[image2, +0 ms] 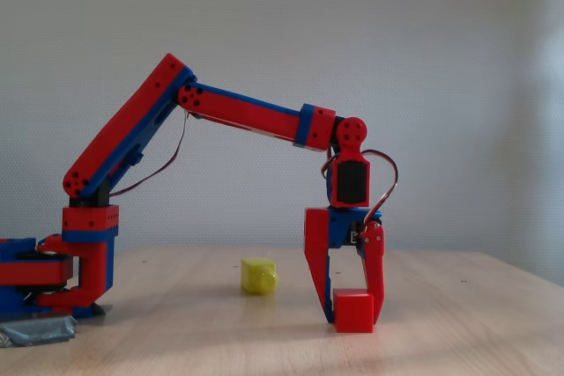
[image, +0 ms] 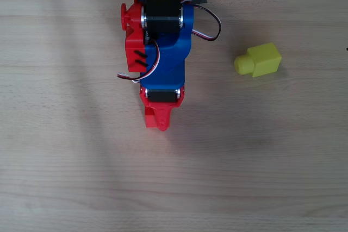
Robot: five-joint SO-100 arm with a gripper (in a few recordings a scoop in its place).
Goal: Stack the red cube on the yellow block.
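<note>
Arm base (image2: pixel 53 275): far left of the fixed view, taped to table (image2: pixel 458 341) for anchorage.
Yellow block (image2: pixel 259 276): on table, stud sideways, flat top free for stacking; well apart from gripper.
Gripper (image2: pixel 352 305): pointed straight down, fingers straddling cube, seemingly touching its sides; grip firmness unclear.
Red cube (image2: pixel 354 310): on table between fingers, not yet lifted.

One red cube (image2: pixel 354 310) (plus one yellow block (image: pixel 260 60))
</note>
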